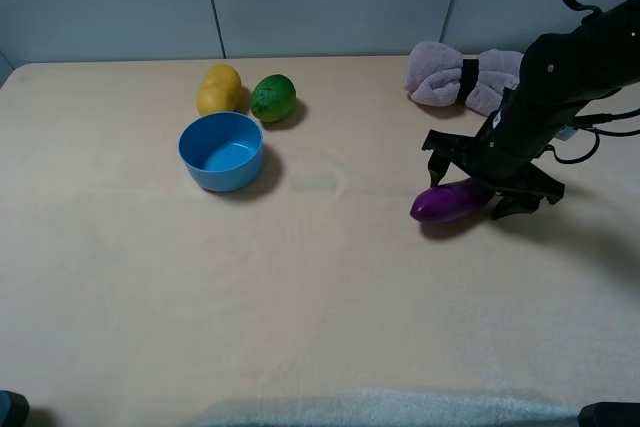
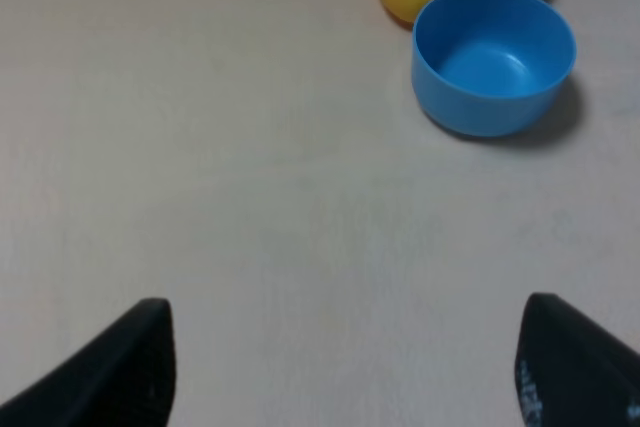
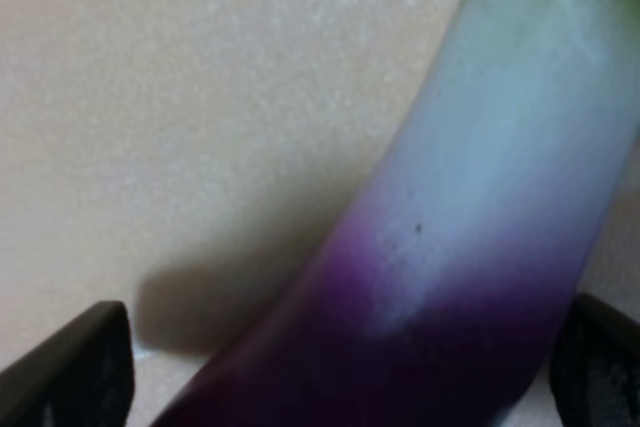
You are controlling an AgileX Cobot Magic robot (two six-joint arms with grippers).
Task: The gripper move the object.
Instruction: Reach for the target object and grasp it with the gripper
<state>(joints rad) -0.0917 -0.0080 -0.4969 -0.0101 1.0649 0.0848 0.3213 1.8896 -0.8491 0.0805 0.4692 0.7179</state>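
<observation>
the claw [image 1: 470,194] is open, one finger on each side of the eggplant [image 1: 445,205] that lies on the table [image 1: 300,297], so it should close softly on the fat middle, then lift slowly.

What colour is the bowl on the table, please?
Blue: the bowl shows clearest in the left wrist view.

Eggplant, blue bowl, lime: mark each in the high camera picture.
eggplant [image 1: 447,203], exterior high view, purple middle.
blue bowl [image 1: 222,180], exterior high view, front outer wall.
lime [image 1: 273,97], exterior high view, centre of its skin.
</observation>
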